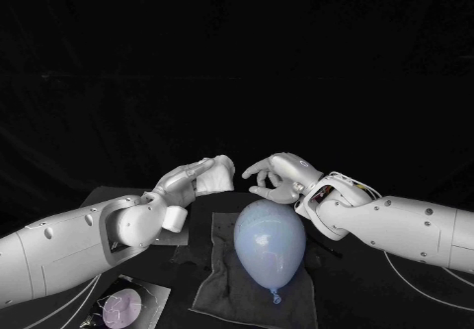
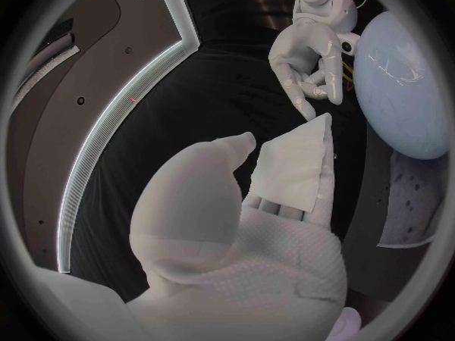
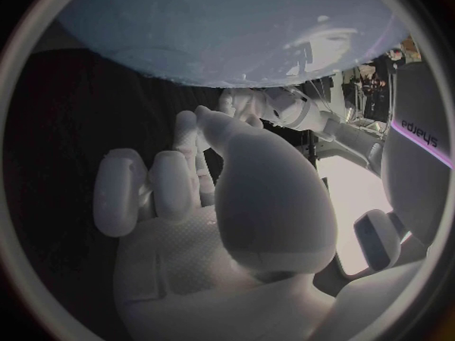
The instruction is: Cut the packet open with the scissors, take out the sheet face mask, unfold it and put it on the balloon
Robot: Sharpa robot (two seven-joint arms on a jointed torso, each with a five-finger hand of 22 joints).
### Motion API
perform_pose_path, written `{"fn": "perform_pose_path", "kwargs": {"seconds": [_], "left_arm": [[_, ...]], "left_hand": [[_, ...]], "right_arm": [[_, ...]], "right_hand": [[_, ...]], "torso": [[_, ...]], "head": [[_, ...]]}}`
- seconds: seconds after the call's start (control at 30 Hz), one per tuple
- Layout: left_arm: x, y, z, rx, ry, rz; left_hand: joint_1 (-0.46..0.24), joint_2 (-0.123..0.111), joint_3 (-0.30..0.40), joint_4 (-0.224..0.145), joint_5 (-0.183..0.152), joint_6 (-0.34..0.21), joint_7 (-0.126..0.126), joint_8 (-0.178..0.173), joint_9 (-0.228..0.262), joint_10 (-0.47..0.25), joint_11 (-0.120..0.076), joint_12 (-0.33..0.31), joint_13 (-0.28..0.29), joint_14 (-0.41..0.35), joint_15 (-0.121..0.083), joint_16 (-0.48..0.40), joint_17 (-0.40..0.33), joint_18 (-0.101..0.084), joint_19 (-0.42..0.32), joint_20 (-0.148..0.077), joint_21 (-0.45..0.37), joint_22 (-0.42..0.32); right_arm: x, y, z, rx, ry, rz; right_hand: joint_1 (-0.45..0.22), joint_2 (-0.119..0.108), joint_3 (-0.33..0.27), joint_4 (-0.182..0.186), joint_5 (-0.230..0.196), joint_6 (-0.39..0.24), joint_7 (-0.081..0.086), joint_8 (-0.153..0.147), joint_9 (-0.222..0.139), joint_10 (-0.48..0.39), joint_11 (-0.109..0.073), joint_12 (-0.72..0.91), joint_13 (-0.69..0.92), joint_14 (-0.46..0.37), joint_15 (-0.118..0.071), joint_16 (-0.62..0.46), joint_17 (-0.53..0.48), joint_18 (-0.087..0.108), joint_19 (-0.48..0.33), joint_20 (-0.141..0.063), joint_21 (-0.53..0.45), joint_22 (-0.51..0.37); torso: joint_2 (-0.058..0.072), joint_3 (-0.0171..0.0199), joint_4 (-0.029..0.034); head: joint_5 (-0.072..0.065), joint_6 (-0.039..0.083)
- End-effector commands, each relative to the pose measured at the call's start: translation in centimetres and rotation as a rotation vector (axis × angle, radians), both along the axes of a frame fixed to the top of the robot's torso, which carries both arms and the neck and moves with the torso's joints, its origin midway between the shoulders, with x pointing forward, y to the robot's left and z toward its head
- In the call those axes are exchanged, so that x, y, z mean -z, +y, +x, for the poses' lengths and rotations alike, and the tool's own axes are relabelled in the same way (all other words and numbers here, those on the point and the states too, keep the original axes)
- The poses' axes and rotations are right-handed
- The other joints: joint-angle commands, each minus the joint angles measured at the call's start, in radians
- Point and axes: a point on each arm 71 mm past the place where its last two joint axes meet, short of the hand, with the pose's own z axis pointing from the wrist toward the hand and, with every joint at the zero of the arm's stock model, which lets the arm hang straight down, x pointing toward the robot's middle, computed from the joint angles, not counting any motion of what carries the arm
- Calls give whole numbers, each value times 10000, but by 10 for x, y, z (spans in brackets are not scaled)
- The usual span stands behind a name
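A pale blue balloon (image 1: pixel 268 241) lies on a grey cloth (image 1: pixel 222 291) in the middle of the table, its knot toward me. My left hand (image 1: pixel 185 181) is raised behind the balloon's far-left end and grips a folded white sheet face mask (image 1: pixel 219 175) between thumb and fingers. The left wrist view shows the mask (image 2: pixel 296 167) still folded flat, sticking out past the fingers (image 2: pixel 275 208). My right hand (image 1: pixel 277 175) hovers over the balloon's far end, a short gap from the mask, fingers loosely bent and apart, holding nothing. The right wrist view shows its bare palm (image 3: pixel 204 242) close to the balloon (image 3: pixel 227 30).
A dark flat packet (image 1: pixel 123 306) with a pale purple round patch lies at the near left, beside my left forearm. The grey cloth (image 2: pixel 409 204) reaches past the balloon (image 2: pixel 408 83) on both sides. Black table surrounds everything.
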Motion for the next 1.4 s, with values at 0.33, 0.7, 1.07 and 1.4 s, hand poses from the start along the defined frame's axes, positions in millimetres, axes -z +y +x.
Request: {"fn": "perform_pose_path", "kwargs": {"seconds": [0.33,0.7,1.07,1.4], "left_arm": [[-4,-2,2,-81,-172,-193],[-9,-5,1,-54,-236,-277],[-11,-8,-1,45,-233,-323],[-14,-10,-2,187,-250,-402]], "left_hand": [[461,98,146,-367,-30,192,718,-59,-83,231,-41,-3,-4,168,-105,38,66,61,225,-99,78,19],[474,87,152,-391,-30,197,727,-67,-93,232,-36,-9,-7,151,-101,26,63,56,222,-102,75,17],[507,89,167,-455,-31,176,759,-117,-136,188,-15,-33,-15,134,-105,3,64,59,344,-135,137,38],[548,86,169,-528,-31,163,804,-161,-176,116,11,-45,-19,134,-106,-11,69,53,457,-165,193,50]], "right_arm": [[-9,16,-17,-960,-2827,-799],[-10,26,-18,-768,-3089,-659],[-10,34,-18,-776,-3248,-551],[-9,36,-19,-868,-3371,-614]], "right_hand": [[-644,-32,-477,-192,-255,-303,-73,221,156,1009,-22,5744,5356,747,72,2692,2687,-380,502,44,1059,1686],[-776,-20,-669,-119,-261,-219,0,357,222,1319,44,6464,6056,858,122,2961,2970,-457,708,79,1379,1879],[-791,4,-748,-90,-264,-146,6,455,267,1340,58,6578,6178,868,140,2989,2999,-462,725,99,1406,1904],[-701,34,-773,-126,-266,-11,-28,610,335,1333,32,6623,6238,874,124,3007,3019,-465,739,97,1429,1926]], "torso": [[-6,-1,-9],[0,-8,-10],[-3,-1,-3],[-7,-2,-15]], "head": [[20,27],[5,56],[20,74],[29,102]]}}
